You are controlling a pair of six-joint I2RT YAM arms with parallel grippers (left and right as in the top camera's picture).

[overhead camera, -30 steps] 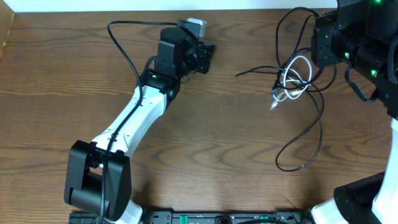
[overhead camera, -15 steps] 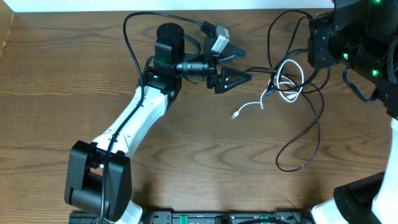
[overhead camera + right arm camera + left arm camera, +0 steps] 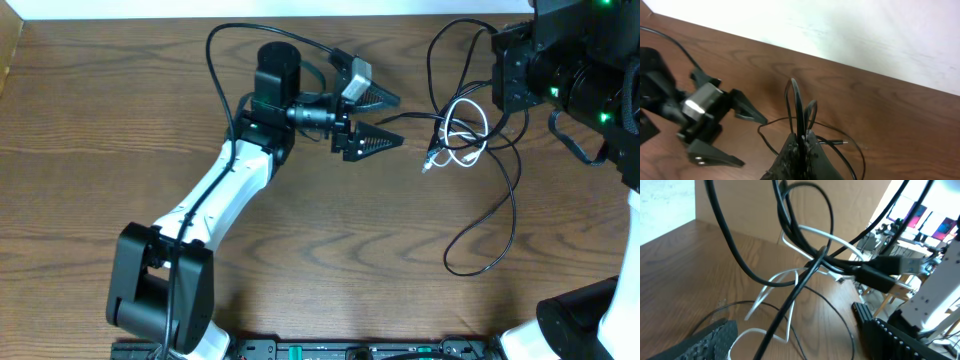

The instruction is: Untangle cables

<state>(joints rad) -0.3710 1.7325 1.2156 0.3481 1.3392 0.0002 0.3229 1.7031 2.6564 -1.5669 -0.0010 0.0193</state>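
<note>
The cables (image 3: 462, 128) form a tangle of thin black cords and one white cord (image 3: 470, 150) on the right of the table. A long black loop (image 3: 497, 230) trails toward the front. My right gripper (image 3: 801, 142) is shut on black cords and holds them lifted; in the overhead view its wrist (image 3: 520, 70) hides it. My left gripper (image 3: 397, 118) is open, lying sideways, its tips just left of the tangle. In the left wrist view its fingers (image 3: 800, 345) flank hanging black cords (image 3: 807, 275), the white cord (image 3: 785, 277) and a black plug (image 3: 890, 269).
The left arm (image 3: 225, 185) stretches diagonally from its base at the front left. Its own thick black cable (image 3: 225, 60) arcs over the back of the table. The right arm's base (image 3: 590, 310) stands at the front right. The table's far edge (image 3: 200, 18) is close behind.
My left gripper swung from the back of the table toward the tangle and opened. The white cord's free end was dragged out left, then slid back near the tangle.
</note>
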